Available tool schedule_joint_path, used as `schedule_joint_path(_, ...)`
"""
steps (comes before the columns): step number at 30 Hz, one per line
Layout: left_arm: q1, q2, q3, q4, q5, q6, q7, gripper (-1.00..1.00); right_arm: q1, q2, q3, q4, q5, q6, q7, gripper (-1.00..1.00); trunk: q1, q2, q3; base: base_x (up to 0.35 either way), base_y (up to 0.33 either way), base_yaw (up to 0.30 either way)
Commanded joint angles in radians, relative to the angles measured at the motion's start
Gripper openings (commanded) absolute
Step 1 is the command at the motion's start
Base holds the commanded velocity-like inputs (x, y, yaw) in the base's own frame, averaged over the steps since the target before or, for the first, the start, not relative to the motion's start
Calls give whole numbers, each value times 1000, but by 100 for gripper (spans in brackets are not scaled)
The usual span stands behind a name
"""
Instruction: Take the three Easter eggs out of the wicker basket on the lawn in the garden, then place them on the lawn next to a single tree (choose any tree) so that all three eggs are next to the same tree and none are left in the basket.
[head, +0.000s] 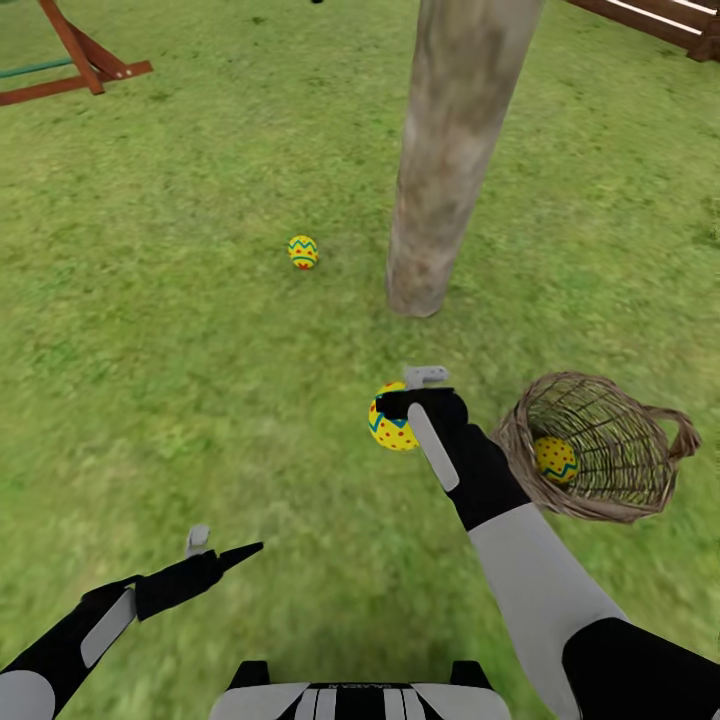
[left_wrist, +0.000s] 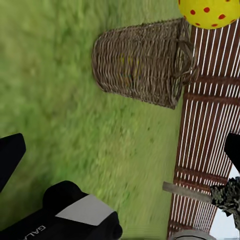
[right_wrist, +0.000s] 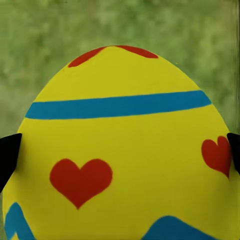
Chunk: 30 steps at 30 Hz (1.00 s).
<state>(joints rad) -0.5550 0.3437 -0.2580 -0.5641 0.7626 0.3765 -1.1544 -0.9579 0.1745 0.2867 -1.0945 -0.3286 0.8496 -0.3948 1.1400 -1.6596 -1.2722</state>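
My right gripper (head: 405, 397) is shut on one Easter egg (head: 390, 420), held above the lawn (head: 180, 330) just short of the tree (head: 435, 200). In the right wrist view this egg (right_wrist: 125, 150) sits between the black fingertips (right_wrist: 7, 155). A second egg (head: 303, 251) lies on the grass left of the trunk. The wicker basket (head: 610, 455) stands upright at my right, with a third egg (head: 556, 458) inside. My left gripper (head: 220, 548) hangs open and empty low at the left. Its wrist view shows the basket (left_wrist: 145, 62) and the held egg (left_wrist: 210, 12).
A red wooden swing frame (head: 85, 60) stands far back on the left. Wooden slatted decking (head: 670, 20) borders the far right, also seen as a slatted fence (left_wrist: 210, 125). Open grass stretches left of the trunk and in front of my base (head: 360, 700).
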Motion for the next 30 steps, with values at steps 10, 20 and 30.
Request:
schedule_joint_path(10,0,-1,-6,1,12,9,-1,100,-1,0,0,-1,-10,-12,-10,-100,0,0,-1,1,1,-112)
schedule_joint_path(20,0,-2,-6,0,13,9,-1,100,-1,0,0,-11,-10,-11,-10,-100,0,0,-1,0,0,-1)
schedule_joint_path(30,0,1,-6,0,14,9,-2,100,-1,0,0,-9,-10,-12,-10,-100,-15,28,12,0,0,0)
